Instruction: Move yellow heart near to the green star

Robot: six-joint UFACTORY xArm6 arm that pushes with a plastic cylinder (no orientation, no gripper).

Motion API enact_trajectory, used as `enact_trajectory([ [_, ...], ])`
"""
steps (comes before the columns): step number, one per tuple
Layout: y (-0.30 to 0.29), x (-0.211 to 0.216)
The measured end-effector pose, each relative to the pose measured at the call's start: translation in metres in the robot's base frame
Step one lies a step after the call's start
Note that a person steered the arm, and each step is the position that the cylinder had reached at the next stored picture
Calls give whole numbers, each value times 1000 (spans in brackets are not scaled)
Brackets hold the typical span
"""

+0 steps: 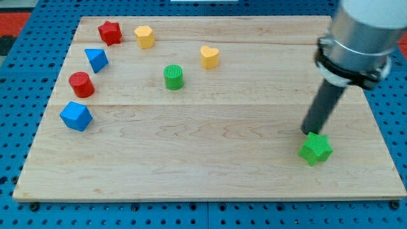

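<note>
The yellow heart (209,56) lies near the view's top, a little right of centre. The green star (316,149) lies at the lower right of the wooden board (210,165). My tip (308,131) rests just above and slightly left of the green star, touching or nearly touching it. The tip is far to the lower right of the yellow heart.
A green cylinder (173,77) lies left of the heart. A yellow hexagon (144,36), red star (110,32), blue triangle-like block (96,60), red cylinder (81,84) and blue cube-like block (76,116) stand along the upper left. Blue pegboard surrounds the board.
</note>
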State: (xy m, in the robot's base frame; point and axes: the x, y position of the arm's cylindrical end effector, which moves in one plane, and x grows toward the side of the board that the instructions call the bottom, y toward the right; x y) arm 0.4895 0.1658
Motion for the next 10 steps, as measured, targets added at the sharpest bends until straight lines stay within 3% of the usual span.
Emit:
enact_trajectory([
  [2, -136, -102],
  [3, -110, -153],
  [4, -123, -205],
  [5, -175, -191],
  [8, -79, -26],
  [9, -103, -66],
  [10, -154, -29],
])
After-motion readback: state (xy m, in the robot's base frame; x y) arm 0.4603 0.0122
